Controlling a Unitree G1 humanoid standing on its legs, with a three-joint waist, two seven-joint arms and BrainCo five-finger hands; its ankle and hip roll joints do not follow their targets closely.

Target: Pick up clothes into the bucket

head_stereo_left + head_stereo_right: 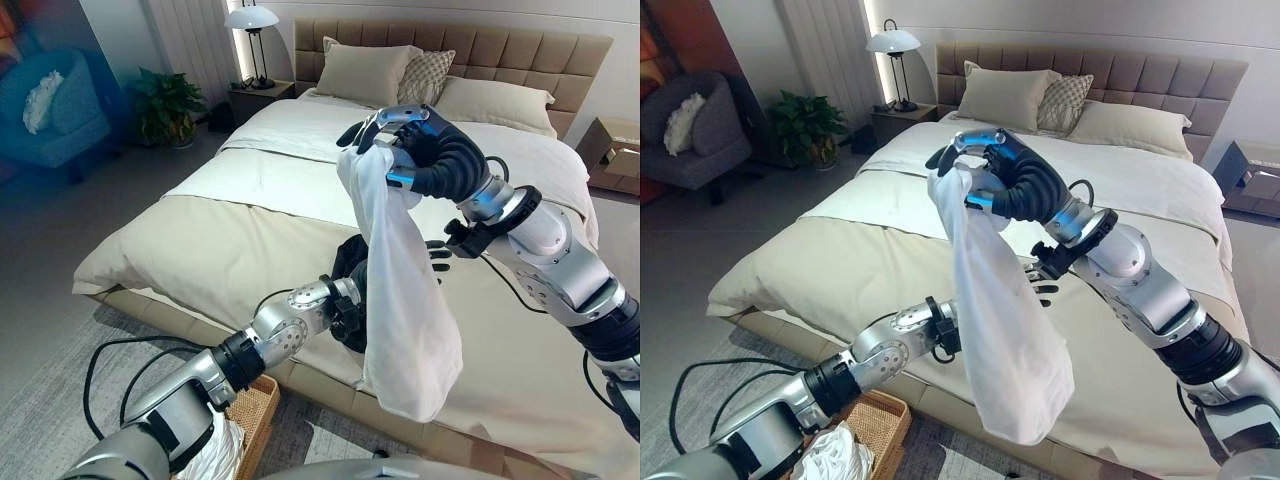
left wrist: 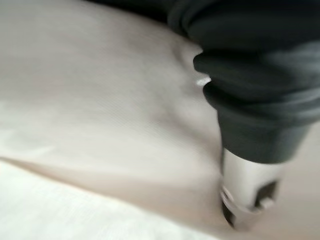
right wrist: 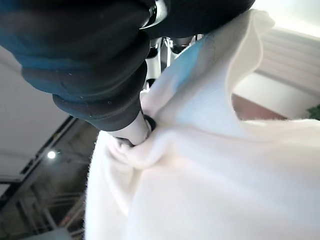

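My right hand (image 1: 430, 150) is raised above the bed, shut on the top of a long white garment (image 1: 405, 310). The garment hangs down from it to just past the bed's near edge. In the right wrist view the white cloth (image 3: 210, 165) bunches under the curled fingers. My left hand (image 1: 350, 265) reaches over the bed behind the hanging garment. Its straight fingertips (image 1: 437, 255) show past the cloth's far side and hold nothing. The wicker bucket (image 1: 872, 418) stands on the floor by the bed's near edge under my left arm, with white clothes (image 1: 830, 450) in it.
The wide bed (image 1: 200, 240) has a beige cover, pillows (image 1: 365, 70) and a padded headboard. A lamp (image 1: 252, 20) on a nightstand, a plant (image 1: 165, 105) and an armchair (image 1: 55, 110) stand at the far left. A nightstand sits at the right.
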